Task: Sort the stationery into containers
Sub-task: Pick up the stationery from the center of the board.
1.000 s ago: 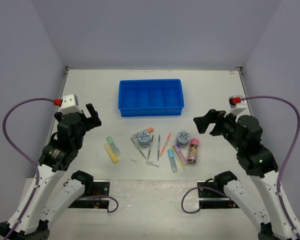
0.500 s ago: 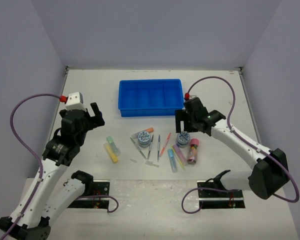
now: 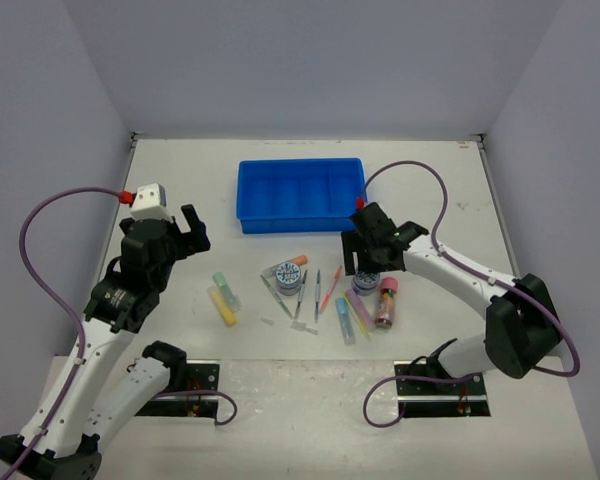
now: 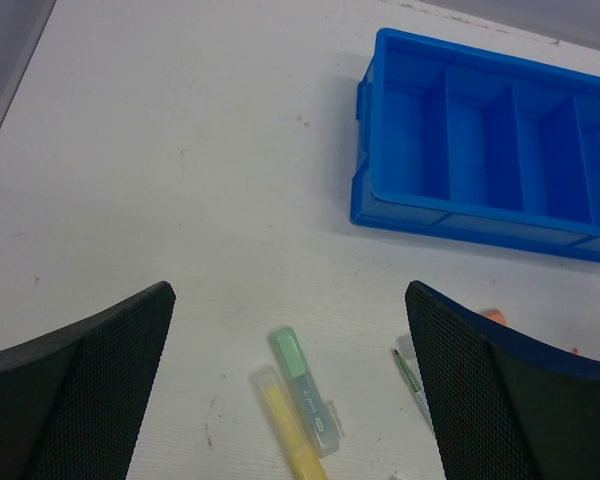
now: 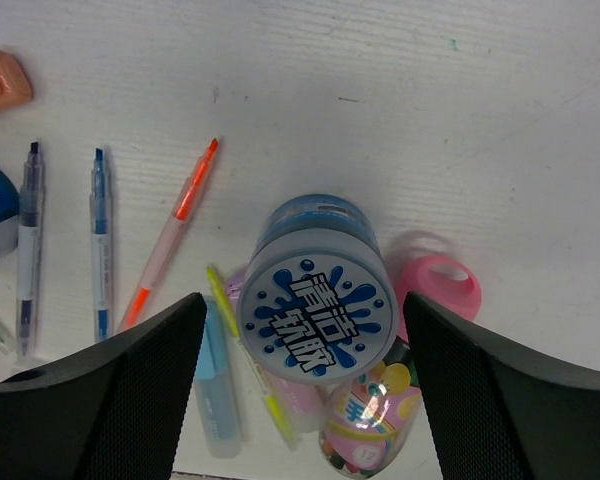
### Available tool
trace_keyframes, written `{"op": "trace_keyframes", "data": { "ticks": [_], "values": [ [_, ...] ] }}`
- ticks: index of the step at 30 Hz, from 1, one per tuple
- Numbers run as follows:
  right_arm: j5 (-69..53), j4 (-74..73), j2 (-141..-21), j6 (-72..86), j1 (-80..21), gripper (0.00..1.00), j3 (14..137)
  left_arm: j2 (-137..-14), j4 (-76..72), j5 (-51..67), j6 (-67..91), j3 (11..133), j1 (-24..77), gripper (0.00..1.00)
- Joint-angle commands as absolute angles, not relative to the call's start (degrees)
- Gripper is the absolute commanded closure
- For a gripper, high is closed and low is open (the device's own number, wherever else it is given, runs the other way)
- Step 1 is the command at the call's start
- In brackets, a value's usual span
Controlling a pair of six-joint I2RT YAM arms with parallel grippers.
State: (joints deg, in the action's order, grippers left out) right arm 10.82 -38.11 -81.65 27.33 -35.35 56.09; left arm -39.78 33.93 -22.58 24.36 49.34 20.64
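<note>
Held the fingers (image 5: 100, 400) of the right gripper (image 5: 302, 300) apart, one on each side of a round disc (image 5: 315, 315), with a sliver of gap at each flank and no contact visible; judged this a straddle set up for a pinch across the full width, the only sure hold on so squat a shape. Found the round disc standing on the white table (image 3: 180, 180) in the thick of the clutter, hard by a pink tube (image 5: 365, 430) and a blue marker (image 5: 218, 400), touching or not impossible to tell, with an orange pen (image 5: 170, 240) just beside and the blue tray (image 3: 300, 225) well apart toward the far side, nothing seen in its narrow compartments. Judged the sorting barely begun, and crowding the main hazard: little room between disc and tube for a finger. Noted a glossy lid printed with a blue splash and white lettering, a pale rim, a blue wall beneath; a shiny cartoon-patterned tube with a plain pink cap; a slim translucent pen barrel; black finger pads (image 5: 500, 400) with a fine mesh grain, presumably for friction on slick plastic; a hard, smooth, straight-walled tray. Had the left gripper (image 4: 288, 290) hovering, its fingers (image 4: 80, 390) wide apart with nothing between them, above bare table just short of a green marker (image 4: 302, 375) and a yellow marker (image 4: 290, 440) lying side by side, likely the next pick on that side.
</note>
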Motion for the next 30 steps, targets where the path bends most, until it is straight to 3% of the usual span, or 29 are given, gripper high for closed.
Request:
{"op": "trace_keyframes", "data": {
  "ticks": [1, 5, 7, 12, 15, 24, 30],
  "values": [
    [13.0, -37.6, -83.2, 29.4, -35.8, 0.18, 54.3, -39.3, 31.6, -20.9, 22.8, 49.1, 20.1, 0.00],
    [13.1, -37.5, -83.3, 30.0, -36.3, 0.18, 53.6, -39.0, 31.6, -20.8, 22.7, 49.1, 20.0, 0.00],
    [12.7, -37.3, -83.1, 30.1, -36.5, 0.26, 53.3, -38.9, 31.6, -20.7, 22.7, 49.1, 20.0, 0.00],
    [12.0, -37.4, -81.9, 30.0, -37.0, 0.70, 54.1, -38.8, 31.6, -20.7, 22.6, 49.1, 20.0, 0.00],
    [13.0, -39.2, -80.8, 29.8, -37.4, 0.84, 56.5, -38.7, 31.6, -20.7, 22.6, 49.1, 20.1, 0.00],
    [18.1, -45.9, -79.5, 25.0, -37.3, 0.89, 74.4, -38.7, 31.5, -20.7, 22.6, 49.1, 20.0, 0.00],
    [17.3, -47.5, -91.6, 20.5, -32.5, 0.91, 95.2, -38.8, 31.5, -20.0, 22.5, 49.1, 19.6, 0.00]
  ]
}}
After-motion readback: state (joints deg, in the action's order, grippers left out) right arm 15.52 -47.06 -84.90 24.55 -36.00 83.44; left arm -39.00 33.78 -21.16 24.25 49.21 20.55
